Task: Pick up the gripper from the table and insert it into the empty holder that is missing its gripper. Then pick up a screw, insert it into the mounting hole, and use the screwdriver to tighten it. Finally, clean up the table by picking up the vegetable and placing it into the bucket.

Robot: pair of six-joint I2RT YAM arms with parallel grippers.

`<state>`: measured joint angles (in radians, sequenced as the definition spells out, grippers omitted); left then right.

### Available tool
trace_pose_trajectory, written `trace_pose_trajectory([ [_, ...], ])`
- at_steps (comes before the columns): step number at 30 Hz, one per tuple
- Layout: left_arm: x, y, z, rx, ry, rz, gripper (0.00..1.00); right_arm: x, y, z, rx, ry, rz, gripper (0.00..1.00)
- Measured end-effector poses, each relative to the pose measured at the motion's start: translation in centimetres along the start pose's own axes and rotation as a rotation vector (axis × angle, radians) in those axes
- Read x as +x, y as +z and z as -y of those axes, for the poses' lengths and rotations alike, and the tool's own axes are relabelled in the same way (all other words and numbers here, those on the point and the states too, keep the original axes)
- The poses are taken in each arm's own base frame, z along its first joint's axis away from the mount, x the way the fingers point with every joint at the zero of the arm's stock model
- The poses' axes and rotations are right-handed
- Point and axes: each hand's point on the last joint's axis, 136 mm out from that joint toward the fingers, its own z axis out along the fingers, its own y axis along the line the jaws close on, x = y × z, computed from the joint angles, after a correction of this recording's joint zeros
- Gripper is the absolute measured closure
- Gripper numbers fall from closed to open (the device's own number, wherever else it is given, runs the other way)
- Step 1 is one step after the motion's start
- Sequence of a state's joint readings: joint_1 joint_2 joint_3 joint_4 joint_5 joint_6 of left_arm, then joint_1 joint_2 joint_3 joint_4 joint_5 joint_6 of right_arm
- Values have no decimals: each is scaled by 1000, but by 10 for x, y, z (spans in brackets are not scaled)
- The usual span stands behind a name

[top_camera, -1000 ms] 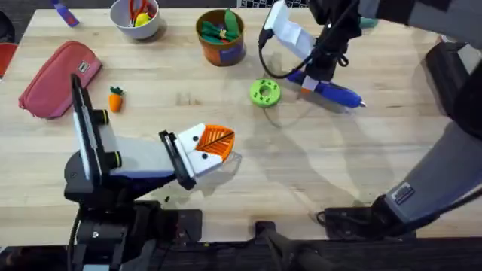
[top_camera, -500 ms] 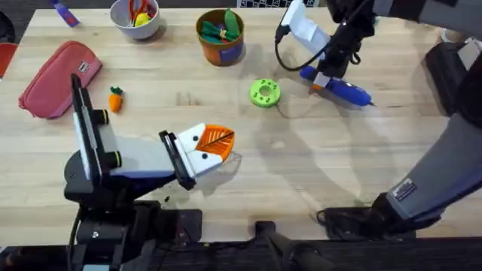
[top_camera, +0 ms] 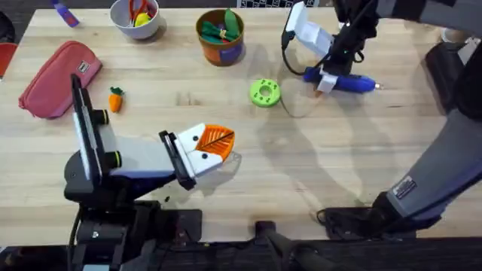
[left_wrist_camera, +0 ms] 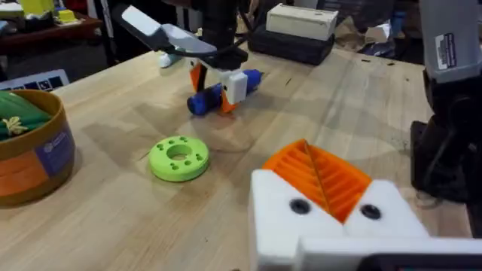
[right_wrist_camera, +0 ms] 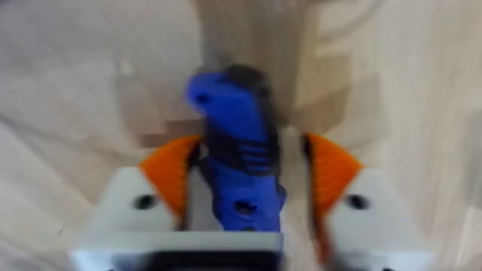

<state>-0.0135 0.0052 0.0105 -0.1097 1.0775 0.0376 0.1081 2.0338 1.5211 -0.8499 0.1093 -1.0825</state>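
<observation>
My right gripper [top_camera: 329, 77] is at the far right of the table, open around the blue screwdriver [top_camera: 348, 82], whose silver bit points right. In the right wrist view the screwdriver [right_wrist_camera: 237, 128] sits between the orange pads [right_wrist_camera: 172, 175]. My left gripper [top_camera: 217, 143] rests low near the middle, its two orange wedge fingers [left_wrist_camera: 316, 177] pressed together on white holders [left_wrist_camera: 282, 222]; each holder shows a dark mounting hole. The toy carrot [top_camera: 115, 98] lies at the left. The orange-brown bucket [top_camera: 221, 36] stands at the back. A loose gripper and a screw are out of view.
A green ring with holes [top_camera: 264, 92] lies left of the screwdriver. A pink pouch [top_camera: 59, 77] lies at the far left and a white bowl [top_camera: 135, 15] stands at the back. The right arm's white cabled camera mount [top_camera: 309, 31] hangs over the back edge.
My right gripper has carried the screwdriver rightward and toward the back, and the tool has swung nearly level with its bit pointing right. The left arm has stayed still.
</observation>
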Motion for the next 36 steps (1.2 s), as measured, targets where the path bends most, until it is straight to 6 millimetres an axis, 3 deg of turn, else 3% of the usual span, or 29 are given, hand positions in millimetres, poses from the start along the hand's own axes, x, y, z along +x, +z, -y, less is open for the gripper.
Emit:
trace_pose_trajectory([
  [2,0,0,0,0,0,0,994,-1,-2,6,26,36,4,66],
  [3,0,0,0,0,0,0,994,-2,-3,8,32,62,6,27],
  [9,0,0,0,0,1,0,976,0,-10,-7,-20,201,10,8],
  [12,0,0,0,0,5,0,537,-5,-32,-9,-7,240,54,8],
  [15,0,0,0,0,2,0,67,-14,-71,-5,63,290,131,8],
  [16,0,0,0,0,1,0,28,-17,-85,-5,86,307,158,8],
  [19,0,0,0,0,1,0,13,-25,-126,-9,147,366,244,8],
  [23,-2,0,-4,-23,23,6,13,-34,-164,-17,190,441,334,8],
  [31,-6,-6,-38,-232,-42,-2,15,-44,-223,-39,232,562,492,8],
  [36,-24,-27,-53,-432,-98,-104,16,-40,-254,-51,232,684,586,8],
])
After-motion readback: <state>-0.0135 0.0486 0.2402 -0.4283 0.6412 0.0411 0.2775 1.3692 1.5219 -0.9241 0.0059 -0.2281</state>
